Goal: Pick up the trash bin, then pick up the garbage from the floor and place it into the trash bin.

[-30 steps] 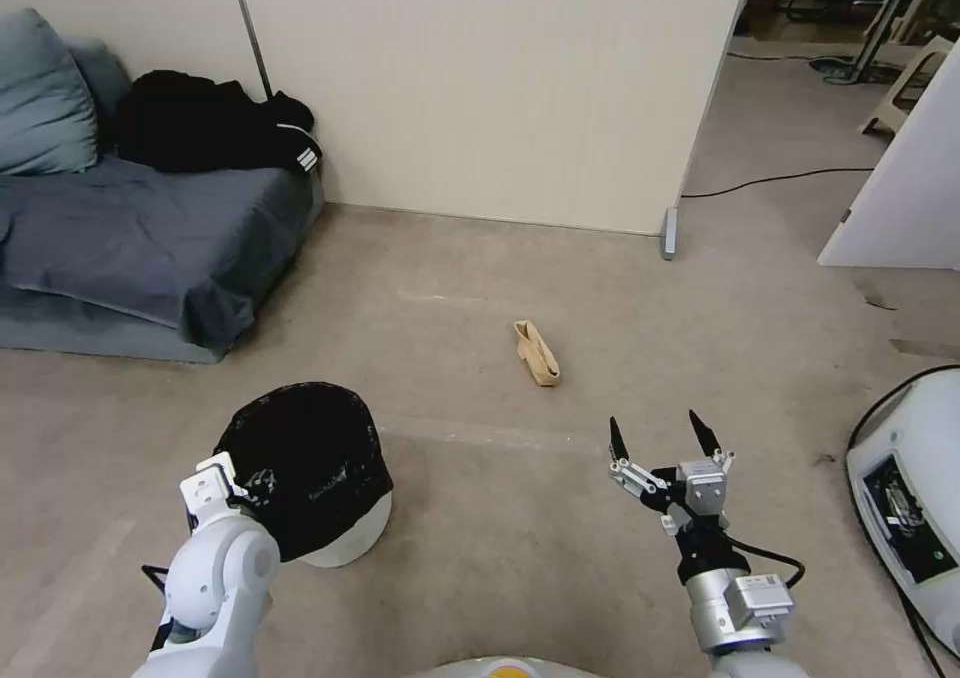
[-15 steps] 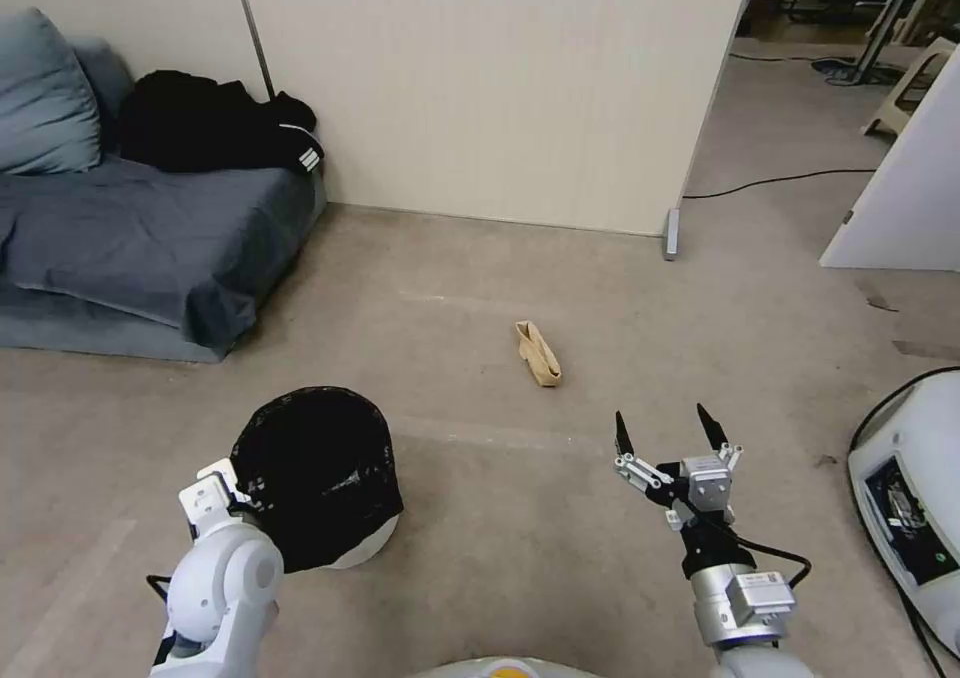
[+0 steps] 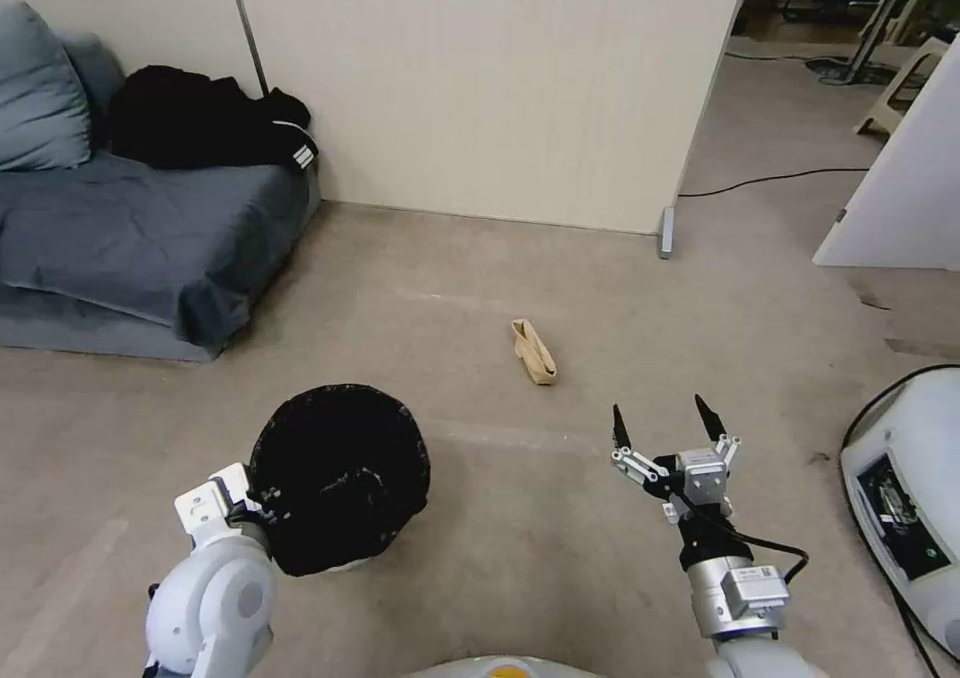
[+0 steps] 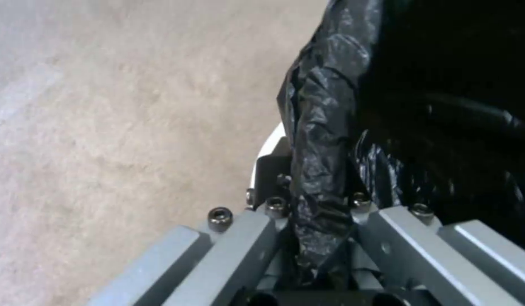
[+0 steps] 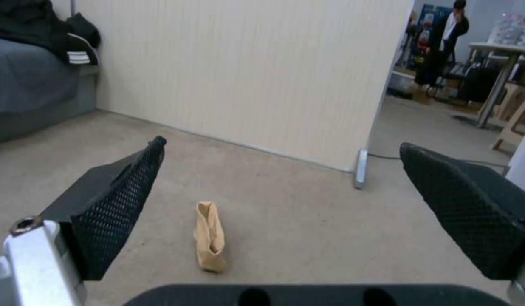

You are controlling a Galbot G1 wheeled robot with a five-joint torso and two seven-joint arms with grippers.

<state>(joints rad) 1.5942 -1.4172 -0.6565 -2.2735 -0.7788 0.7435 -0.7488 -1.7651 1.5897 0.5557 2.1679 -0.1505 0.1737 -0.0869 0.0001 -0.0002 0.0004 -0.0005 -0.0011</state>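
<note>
Ahead | wrapper (image 3: 534,352) is seen lying lengthwise beyond right gripper (image 3: 665,425), jaws spread, the nearer | bin (image 3: 340,473) rim is pinched by left gripper (image 4: 316,221)

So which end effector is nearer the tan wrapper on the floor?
Right. The right end effector hangs open just short of the tan wrapper, slightly to its right. The left end effector is shut on the trash bin, farther off.
</note>
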